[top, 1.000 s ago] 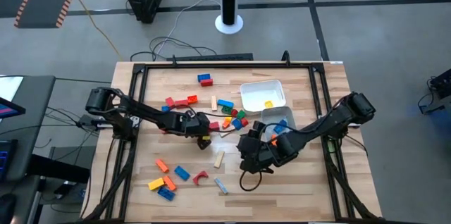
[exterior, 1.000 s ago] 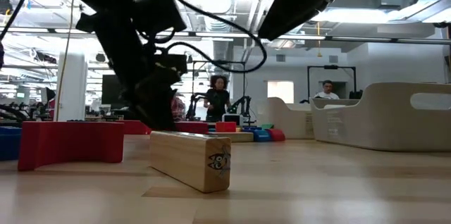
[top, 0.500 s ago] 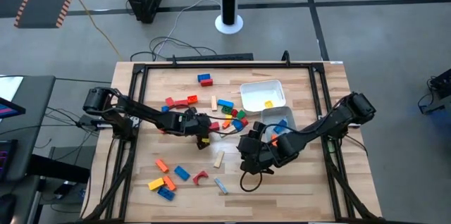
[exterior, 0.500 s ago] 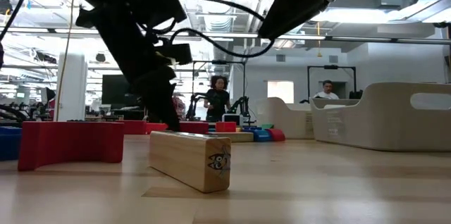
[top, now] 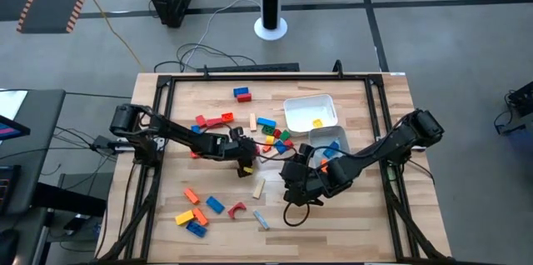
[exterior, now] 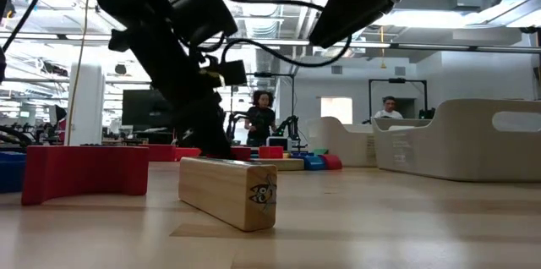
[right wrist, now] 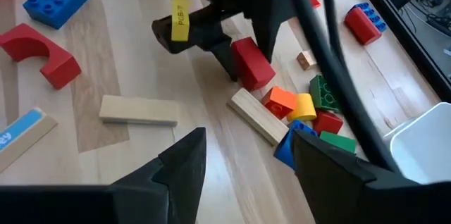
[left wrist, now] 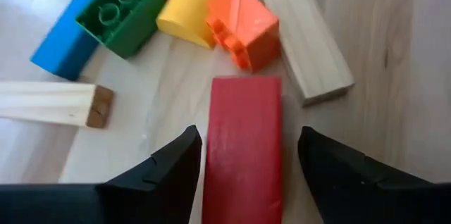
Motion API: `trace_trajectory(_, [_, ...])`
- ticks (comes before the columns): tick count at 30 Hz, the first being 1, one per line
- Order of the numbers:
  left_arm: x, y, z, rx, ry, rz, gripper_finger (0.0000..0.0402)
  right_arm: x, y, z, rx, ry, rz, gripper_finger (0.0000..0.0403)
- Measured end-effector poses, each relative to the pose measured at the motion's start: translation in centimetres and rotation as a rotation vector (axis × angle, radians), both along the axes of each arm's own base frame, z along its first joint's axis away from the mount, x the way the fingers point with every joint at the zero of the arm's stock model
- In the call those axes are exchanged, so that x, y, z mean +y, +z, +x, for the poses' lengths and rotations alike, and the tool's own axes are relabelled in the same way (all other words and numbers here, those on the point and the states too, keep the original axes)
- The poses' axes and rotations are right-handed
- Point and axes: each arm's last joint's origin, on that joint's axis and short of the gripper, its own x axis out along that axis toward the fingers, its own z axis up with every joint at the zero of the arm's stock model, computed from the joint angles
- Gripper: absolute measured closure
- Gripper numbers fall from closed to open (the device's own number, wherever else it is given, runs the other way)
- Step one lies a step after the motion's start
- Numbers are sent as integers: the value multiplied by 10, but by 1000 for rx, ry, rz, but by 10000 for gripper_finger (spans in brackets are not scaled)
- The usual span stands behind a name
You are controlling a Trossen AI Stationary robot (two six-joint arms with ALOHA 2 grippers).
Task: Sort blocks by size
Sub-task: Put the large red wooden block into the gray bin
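With the left gripper [left wrist: 243, 155] open astride a red block [left wrist: 243, 146] lying on the worktop [top: 358, 215] beside the mixed pile, closing off-centre could nudge the neighbouring orange block [left wrist: 243, 23], while the right gripper [right wrist: 246, 157] hovers open nearby.

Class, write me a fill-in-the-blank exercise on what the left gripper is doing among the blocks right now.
1. The left gripper has its jaws on either side of a ____ block.
2. Beyond that block lies an orange block, touching a ____ one of curved shape.
3. The green block shows ____ studs on top.

Missing words: red; yellow; two
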Motion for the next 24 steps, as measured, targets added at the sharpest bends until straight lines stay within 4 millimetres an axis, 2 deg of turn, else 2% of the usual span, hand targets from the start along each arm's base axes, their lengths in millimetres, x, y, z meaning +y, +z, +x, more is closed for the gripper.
trace_trajectory(3, [0,0,0,12,-18,18,197,0,0,-1,9,1,-5,168])
trace_trajectory(8, [-2,1,0,12,-33,50,275,5,-2,-6,36,12,-14,168])
trace_trajectory(13, [-6,4,0,14,-61,59,277,10,-4,-16,83,-1,-12,168])
trace_trajectory(15, [-10,13,1,-5,-85,67,277,11,-1,-21,92,-14,-3,168])
trace_trajectory(19, [-23,45,8,-116,-139,87,277,13,18,-37,68,-53,36,168])
trace_trajectory(24, [-30,77,27,-264,-174,93,277,22,37,-62,-10,-71,40,168])
